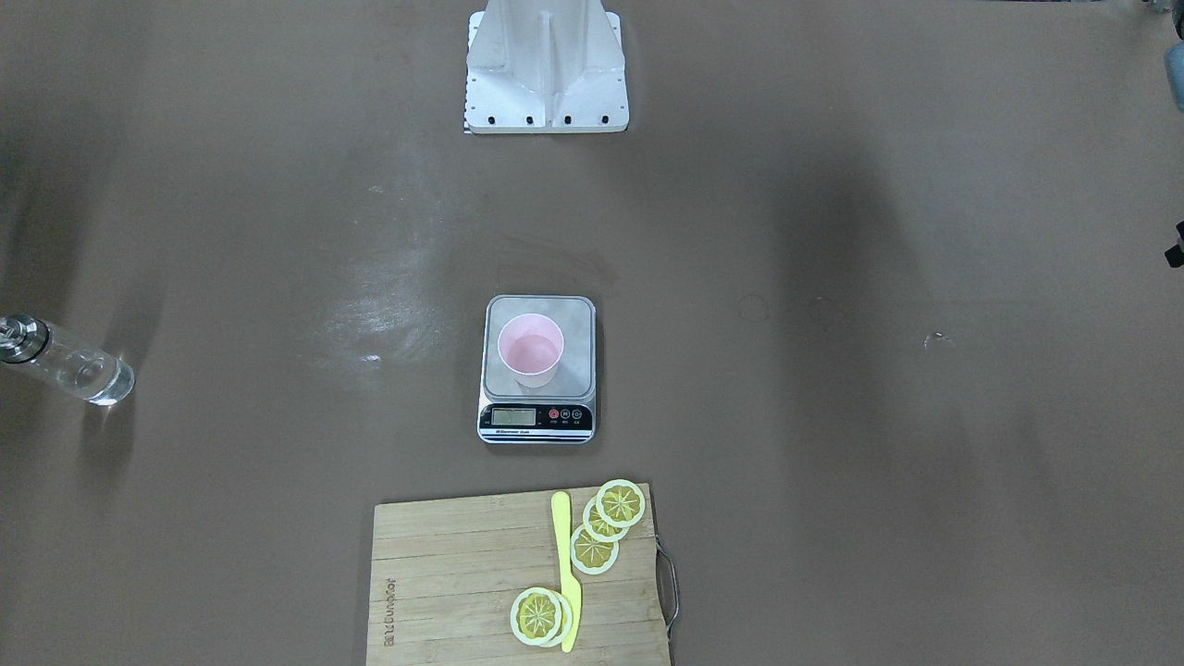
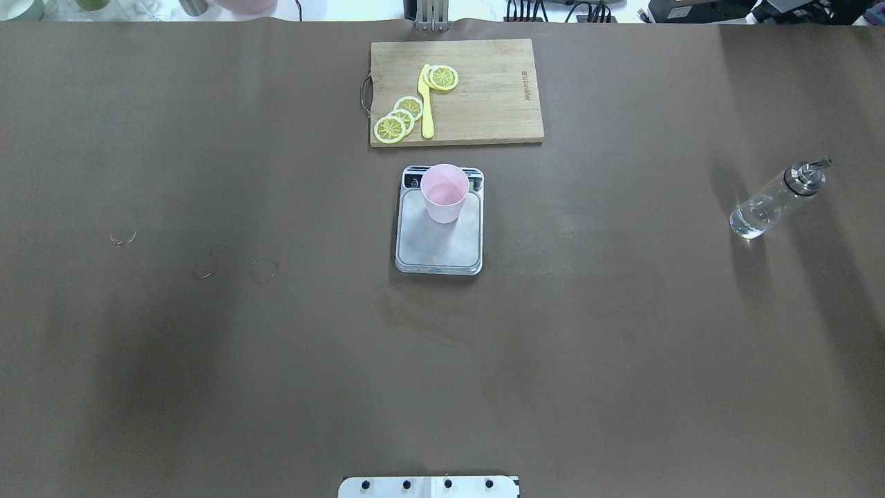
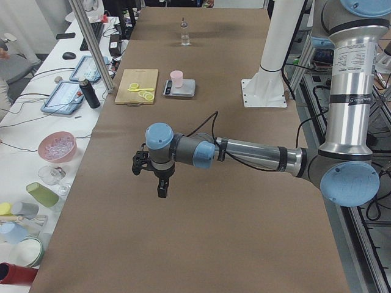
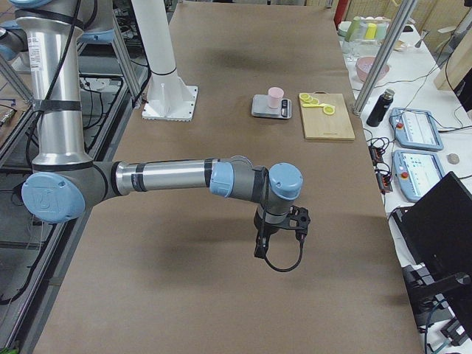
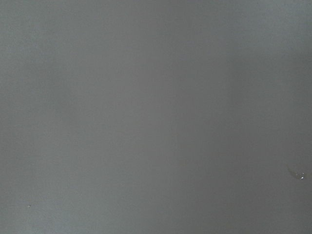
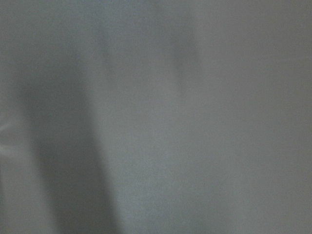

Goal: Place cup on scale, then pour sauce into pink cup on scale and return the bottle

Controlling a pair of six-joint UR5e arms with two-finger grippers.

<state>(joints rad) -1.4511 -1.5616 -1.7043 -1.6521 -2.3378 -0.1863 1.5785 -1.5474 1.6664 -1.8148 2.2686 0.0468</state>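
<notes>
The pink cup [image 1: 530, 351] stands upright on the grey platform of the scale [image 1: 575, 326] at the table's middle; it also shows in the overhead view [image 2: 444, 194]. The clear glass bottle [image 2: 771, 204] with its silver spout stands on the table far off on the robot's right, with clear liquid in it, free of both grippers. The left gripper [image 3: 162, 183] and the right gripper [image 4: 259, 247] hang over bare table at opposite ends. They show only in the side views, so I cannot tell whether they are open or shut. Both wrist views show only blurred table surface.
A wooden cutting board [image 2: 491, 104] with lemon slices [image 2: 390, 128] and a yellow knife [image 2: 426, 104] lies just beyond the scale. The robot's white base [image 1: 546, 65] stands on the near side. Faint ring marks [image 2: 264, 270] dot the brown mat.
</notes>
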